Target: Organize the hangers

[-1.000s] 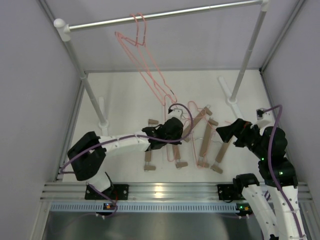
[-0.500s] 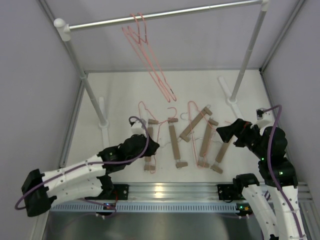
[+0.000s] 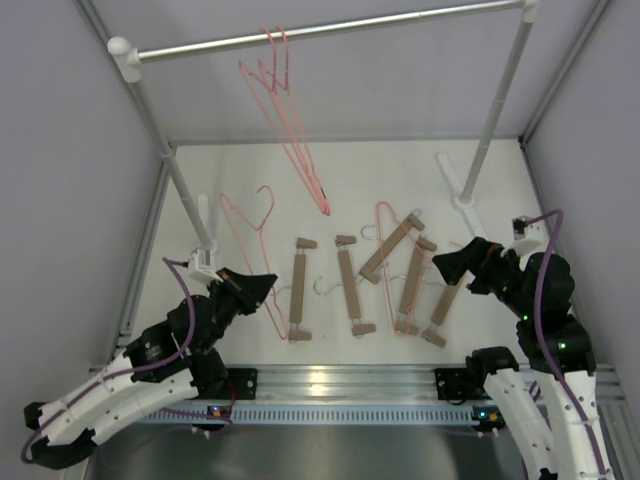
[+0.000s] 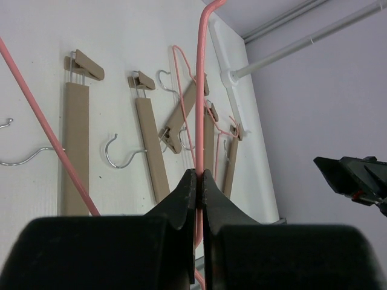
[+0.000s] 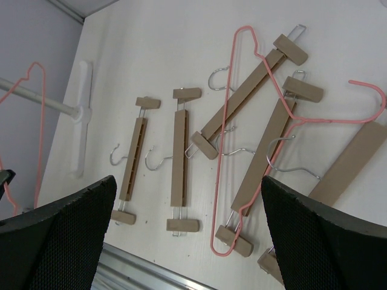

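Some pink hangers (image 3: 290,130) hang on the rail (image 3: 330,28), and the left gripper (image 3: 262,283) is clenched on one lifted pink hanger (image 4: 199,90). Five wooden hangers (image 3: 297,290) and a loose pink hanger (image 5: 245,28) lie unsorted on the counter (image 3: 250,170), the right gripper (image 3: 447,265) released above them.

Five wooden bar hangers (image 3: 348,285) are crowding the near middle and right of the table (image 3: 400,170). The three rightmost are bunching together with a pink wire hanger (image 5: 222,145) lying across them, and only a slim lane is running between the two parallel bars on the left. Bare tabletop is stretching behind them to the back wall. Overhead, the silver rail (image 3: 330,31) is spanning the space on white posts (image 3: 165,160). Hanging pink hangers (image 3: 300,155) are dangling left of centre, and a raised pink hanger (image 4: 201,90), pinched in the left gripper (image 3: 268,281), is blocking the near-left corner.
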You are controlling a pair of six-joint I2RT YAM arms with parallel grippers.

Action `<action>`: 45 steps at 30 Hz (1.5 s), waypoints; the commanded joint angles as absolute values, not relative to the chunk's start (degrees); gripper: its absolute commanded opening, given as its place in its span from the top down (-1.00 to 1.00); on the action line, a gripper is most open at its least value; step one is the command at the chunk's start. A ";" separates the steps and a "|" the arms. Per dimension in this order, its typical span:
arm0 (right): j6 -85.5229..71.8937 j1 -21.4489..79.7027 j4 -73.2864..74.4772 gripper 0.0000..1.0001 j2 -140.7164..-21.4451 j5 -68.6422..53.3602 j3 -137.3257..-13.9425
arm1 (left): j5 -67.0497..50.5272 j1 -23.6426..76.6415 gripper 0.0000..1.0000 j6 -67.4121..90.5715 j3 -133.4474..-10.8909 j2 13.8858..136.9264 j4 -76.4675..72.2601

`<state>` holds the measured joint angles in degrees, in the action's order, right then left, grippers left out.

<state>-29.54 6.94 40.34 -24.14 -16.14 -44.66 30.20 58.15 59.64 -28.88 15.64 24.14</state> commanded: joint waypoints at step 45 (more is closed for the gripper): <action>-27.07 6.50 41.75 -0.99 -29.00 -16.35 -52.82 | 22.76 57.13 1.00 29.00 -85.25 55.02 13.71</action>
